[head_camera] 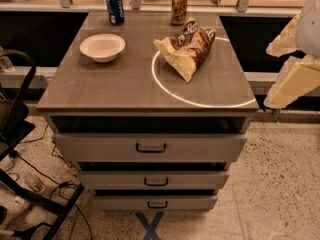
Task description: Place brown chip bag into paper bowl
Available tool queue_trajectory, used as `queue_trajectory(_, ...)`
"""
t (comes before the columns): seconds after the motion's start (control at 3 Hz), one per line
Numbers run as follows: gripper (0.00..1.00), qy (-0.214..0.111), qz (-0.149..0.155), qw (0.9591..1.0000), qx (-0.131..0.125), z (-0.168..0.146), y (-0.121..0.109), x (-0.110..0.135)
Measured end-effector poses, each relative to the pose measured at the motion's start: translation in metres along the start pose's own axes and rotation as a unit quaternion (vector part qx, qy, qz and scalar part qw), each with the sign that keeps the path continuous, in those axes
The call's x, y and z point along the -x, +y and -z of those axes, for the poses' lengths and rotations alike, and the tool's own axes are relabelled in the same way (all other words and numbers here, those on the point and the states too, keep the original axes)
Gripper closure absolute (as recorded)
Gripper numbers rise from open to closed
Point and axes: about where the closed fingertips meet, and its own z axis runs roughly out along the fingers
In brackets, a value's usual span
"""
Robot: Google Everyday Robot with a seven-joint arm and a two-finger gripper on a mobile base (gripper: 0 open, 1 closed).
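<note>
The brown chip bag (187, 46) lies on its side on the right half of the cabinet top (125, 84), dark brown with pale yellow ends. The paper bowl (102, 46) stands upright and empty on the left half, about a bag's length from the bag. My gripper (270, 77) hangs at the right edge of the view, beyond the cabinet's right side and apart from the bag. Its two pale fingers (292, 81) are spread open and hold nothing.
A blue drink can (115, 7) and a brown drink can (178, 7) stand at the back edge of the top. A bright ring of light (165, 88) lies on the surface around the bag. Three drawers (150, 147) sit slightly open below. A black chair frame (20, 114) stands at the left.
</note>
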Motion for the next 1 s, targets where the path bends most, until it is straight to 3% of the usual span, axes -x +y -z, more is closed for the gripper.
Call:
queue_trajectory(0.33,0.3,0.0,0.0,1.0,0.0,0.0,0.0,0.0)
queue_trajectory(0.67,0.2,-0.001,0.001,1.0,-0.002,0.0014,-0.0001,0.0008)
queue_trajectory(1.0,0.0,-0.002,0.001,1.0,-0.006,0.0038,-0.0003,0.0023)
